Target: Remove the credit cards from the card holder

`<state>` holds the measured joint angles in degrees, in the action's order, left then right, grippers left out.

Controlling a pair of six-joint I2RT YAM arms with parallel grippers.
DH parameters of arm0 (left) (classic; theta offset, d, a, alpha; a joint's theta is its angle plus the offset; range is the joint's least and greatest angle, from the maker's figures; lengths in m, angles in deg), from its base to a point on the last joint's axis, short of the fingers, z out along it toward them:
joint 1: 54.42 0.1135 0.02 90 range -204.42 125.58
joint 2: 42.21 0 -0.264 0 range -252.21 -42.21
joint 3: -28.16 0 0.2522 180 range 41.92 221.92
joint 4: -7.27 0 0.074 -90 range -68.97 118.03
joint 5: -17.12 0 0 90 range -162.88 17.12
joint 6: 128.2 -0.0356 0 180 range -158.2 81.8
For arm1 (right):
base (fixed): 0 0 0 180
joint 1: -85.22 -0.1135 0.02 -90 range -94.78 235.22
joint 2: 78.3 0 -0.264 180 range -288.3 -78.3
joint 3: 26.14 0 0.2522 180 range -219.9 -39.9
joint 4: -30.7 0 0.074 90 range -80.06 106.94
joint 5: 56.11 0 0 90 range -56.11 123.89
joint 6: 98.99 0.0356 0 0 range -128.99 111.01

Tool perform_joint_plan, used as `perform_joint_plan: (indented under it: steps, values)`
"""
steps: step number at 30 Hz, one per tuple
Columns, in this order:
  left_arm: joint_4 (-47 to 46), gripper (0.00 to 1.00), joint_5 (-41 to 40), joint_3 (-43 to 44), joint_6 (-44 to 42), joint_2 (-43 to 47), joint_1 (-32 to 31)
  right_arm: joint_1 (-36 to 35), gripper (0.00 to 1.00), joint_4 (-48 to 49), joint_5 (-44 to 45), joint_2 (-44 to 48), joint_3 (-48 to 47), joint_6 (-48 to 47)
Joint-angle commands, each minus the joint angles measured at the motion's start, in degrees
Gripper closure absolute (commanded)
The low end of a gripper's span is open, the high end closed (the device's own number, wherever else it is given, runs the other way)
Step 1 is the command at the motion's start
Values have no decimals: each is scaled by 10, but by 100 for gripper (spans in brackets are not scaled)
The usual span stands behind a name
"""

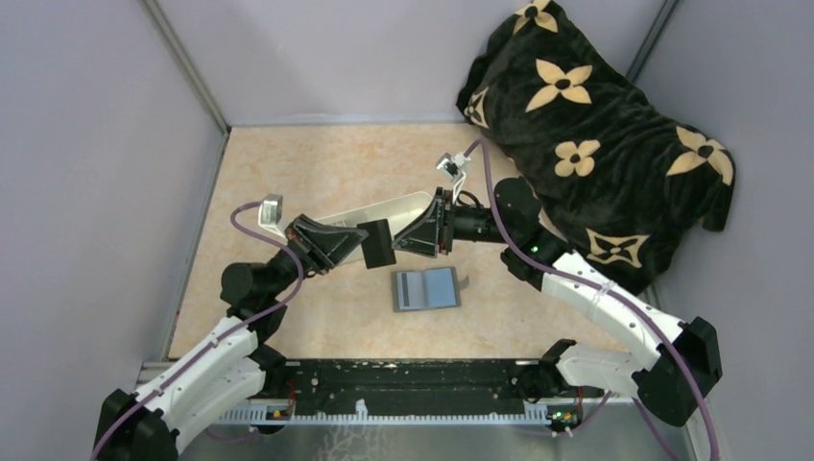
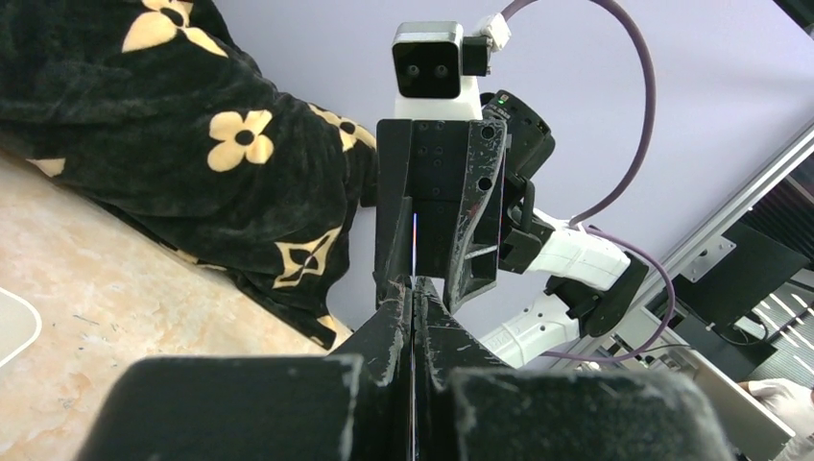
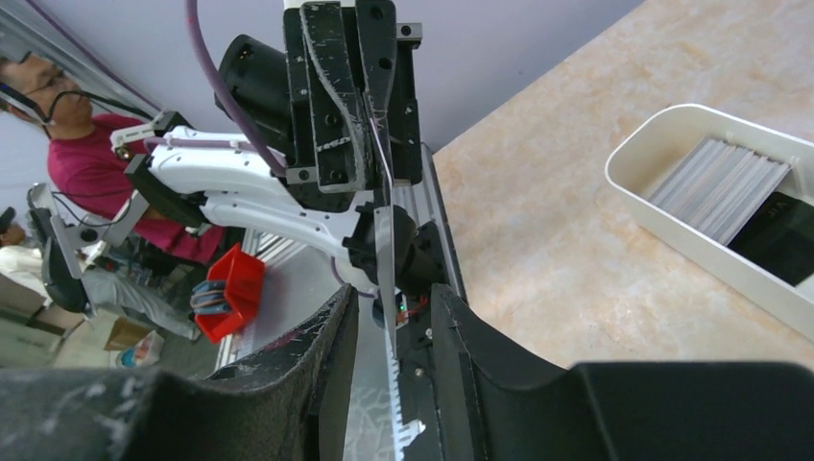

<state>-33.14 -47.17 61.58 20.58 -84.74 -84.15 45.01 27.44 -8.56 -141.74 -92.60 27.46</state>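
Card [image 1: 376, 243], black, hangs in the air above the middle of the desk [image 1: 317, 163], and we see the left jaws clenched on its left edge. The right jaws face them from the other side and stand released. In the right wrist view the card runs edge-on between them with a gap on each side, and it touches neither.

The holder [image 1: 426, 288] lies open and flat on the desk, in plain sight. It is just nearer to the near edge than the card and a little to the right. We cannot tell whether cards sit in its pockets.

Behind the jaws is a long white tray [image 1: 394, 203]. From above, the jaws and the card cover its middle part. A dark flat thing [image 3: 782, 235] lies at one end of the tray. A black blanket [image 1: 586, 125] with pale flowers fills the far right corner and reaches near the right end of the tray.
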Motion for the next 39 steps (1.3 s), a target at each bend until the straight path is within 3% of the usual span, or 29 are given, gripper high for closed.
perform_joint_plan:
  steps: [1,9,18,25,27,29,35,36,39]
  values:
    - [-48,100,-2,-1,9,-10,5,4,65,71,-27,3,13,28]
    - [-79,100,-12,7,16,-26,5,4,65,103,-37,-4,27,47]
    - [-89,100,-27,10,17,-29,6,4,76,114,-51,-16,23,57]
    - [-95,100,-17,1,26,-30,6,5,77,133,-51,-25,23,68]
    - [-104,100,-16,-7,30,-32,5,5,85,142,-53,-30,22,73]
    - [-107,100,-16,-12,33,-32,6,5,100,146,-54,-35,20,76]
    - [-79,100,-17,-10,20,-24,6,5,100,150,-55,-40,11,82]
    - [-58,96,-16,-5,13,-22,6,5,100,139,-51,-40,6,78]
    - [58,53,-14,30,-26,-8,7,5,100,87,-38,-43,-19,53]
